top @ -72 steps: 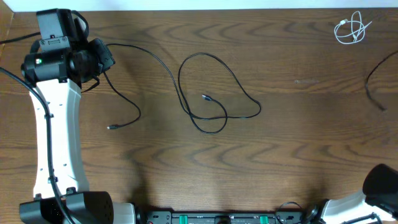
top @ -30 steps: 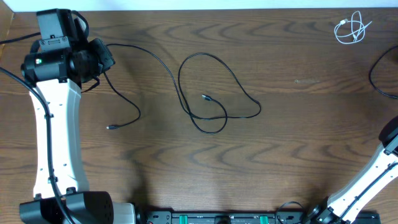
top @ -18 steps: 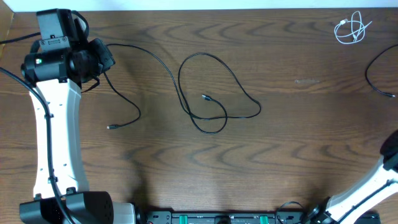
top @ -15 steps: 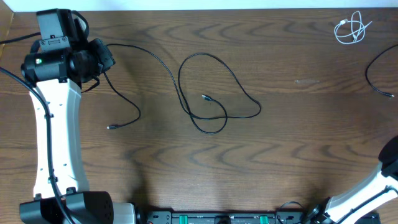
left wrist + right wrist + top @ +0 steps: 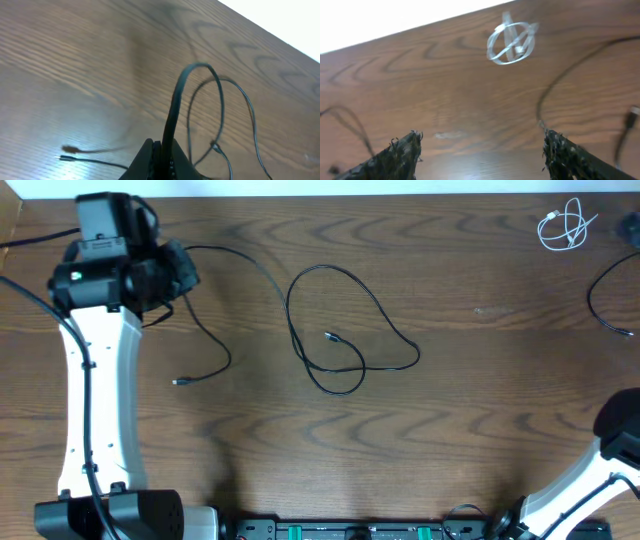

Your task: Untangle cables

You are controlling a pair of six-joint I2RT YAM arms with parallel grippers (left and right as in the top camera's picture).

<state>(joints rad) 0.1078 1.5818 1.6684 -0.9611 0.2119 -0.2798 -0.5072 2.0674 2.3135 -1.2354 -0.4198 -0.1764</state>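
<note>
One long black cable [image 5: 290, 320] sprawls left-to-right across the tabletop [image 5: 450, 440], looped midway.
Left fingers [image 5: 156, 157] pinch it, free plug [image 5: 180, 383] pointing left; right fingers [image 5: 395, 157] spread wide, empty.

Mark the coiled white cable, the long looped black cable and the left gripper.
coiled white cable [image 5: 567, 227]: overhead view, coil middle.
long looped black cable [image 5: 362, 368]: overhead view, strand crossing.
left gripper [image 5: 159, 150]: left wrist view, between fingertips.
</note>
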